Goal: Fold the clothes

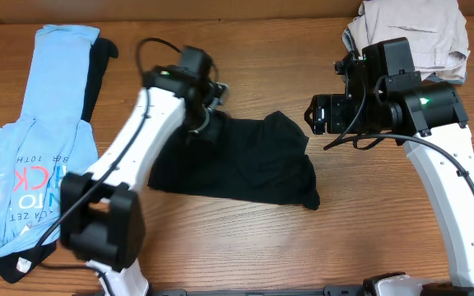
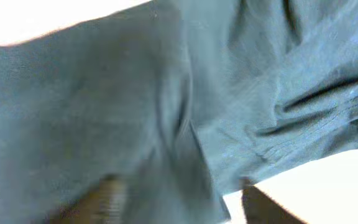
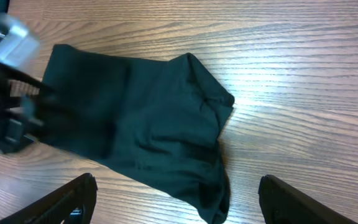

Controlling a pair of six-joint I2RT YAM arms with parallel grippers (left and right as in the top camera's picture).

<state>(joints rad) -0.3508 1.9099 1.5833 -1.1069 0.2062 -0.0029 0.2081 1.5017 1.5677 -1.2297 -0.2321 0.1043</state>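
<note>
A black garment [image 1: 237, 160] lies crumpled at the centre of the wooden table [image 1: 303, 247]. It is a rough four-sided heap, wrinkled and bunched, with a small peak at its 12 o'clock edge and a rumpled lobe at 4 o'clock. In the right wrist view the garment [image 3: 135, 137] shows soft folds and a puckered corner. Up close in the left wrist view, the cloth [image 2: 166, 93] fills the frame, creased and blurred.

The left gripper [image 1: 206, 115] sits at the garment's 10 o'clock corner. Its fingers [image 2: 263, 205] stand apart with cloth across the gap. The right gripper [image 1: 315, 115] hangs off the garment's 2 o'clock side, spread wide and gripping nothing.

A light blue shirt [image 1: 35, 140] lies at the table's 9 o'clock. A pale heap of clothes [image 1: 418, 33] sits at 1 o'clock.
</note>
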